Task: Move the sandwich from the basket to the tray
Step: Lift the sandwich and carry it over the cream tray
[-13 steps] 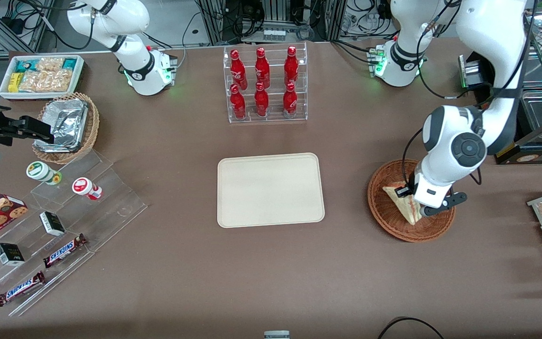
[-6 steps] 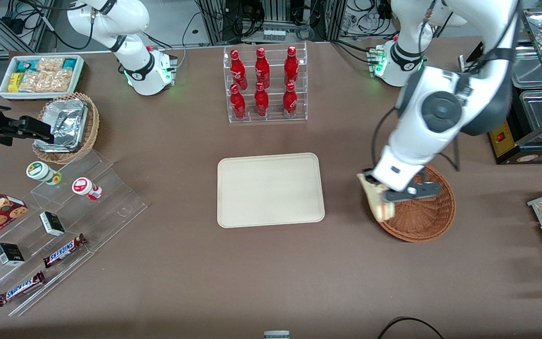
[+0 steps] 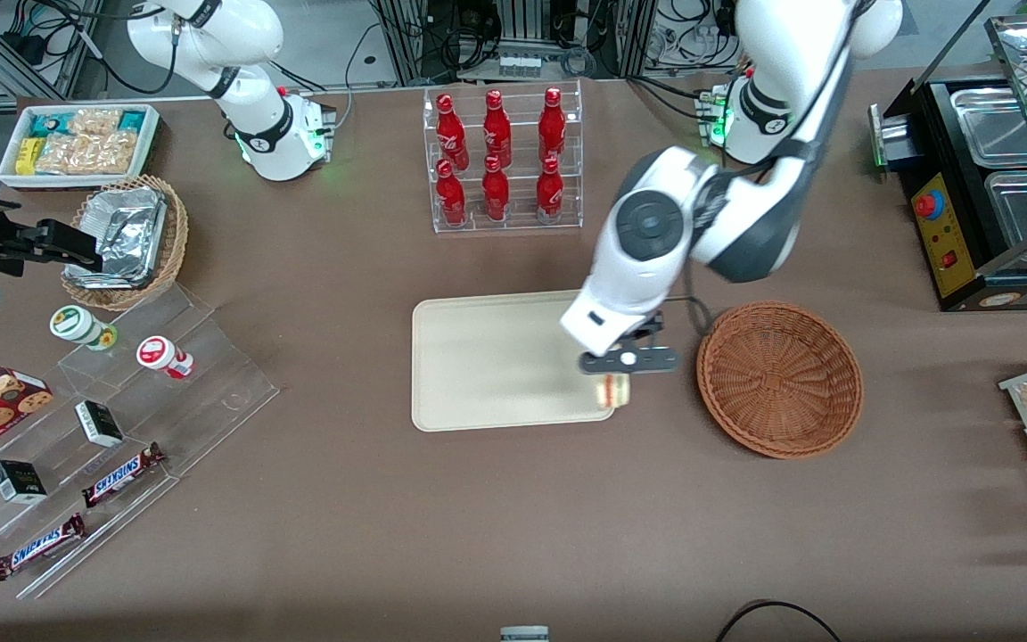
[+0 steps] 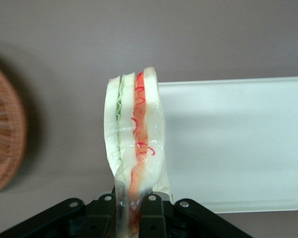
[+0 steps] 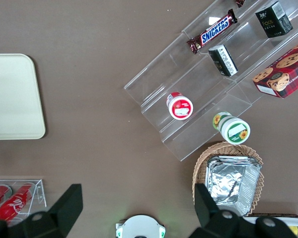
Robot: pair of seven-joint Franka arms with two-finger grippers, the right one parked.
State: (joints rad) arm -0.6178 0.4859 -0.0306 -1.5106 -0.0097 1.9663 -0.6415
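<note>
— Risk first: where could this go wrong?

— Sandwich (image 3: 612, 390) is clamped by its narrow end in the gripper (image 3: 613, 379), hanging in the air over the tray's (image 3: 496, 357) corner, the one nearest the basket (image 3: 779, 378) and on the front-camera side. In the front view it overlaps the rim there. If it were let go at this spot, I judge it could land half on the rim and tip off onto the table (image 3: 478, 517).

— And the grip itself?

— The left wrist view shows the fingers (image 4: 107, 210) pinching only the bottom of the wedge (image 4: 135, 148), through what looks like clear wrap. The bread layers splay apart above the pinch. A soft, wrapped wedge held that low could slide or sag, I think, especially on a quick sideways move.

— Anything else in the way?

— Not that I can see. The tray (image 4: 228, 144) has nothing on it, and the basket (image 4: 5, 134) sits just beside it toward the working arm's end of the table, with nothing in it.

— What can't you make out?

— How high the sandwich hangs above the tray; neither view settles that. The arm covers part of the tray's edge in the front view. The wrist view cuts off the fingers' lower parts and shows only part of the basket.
</note>
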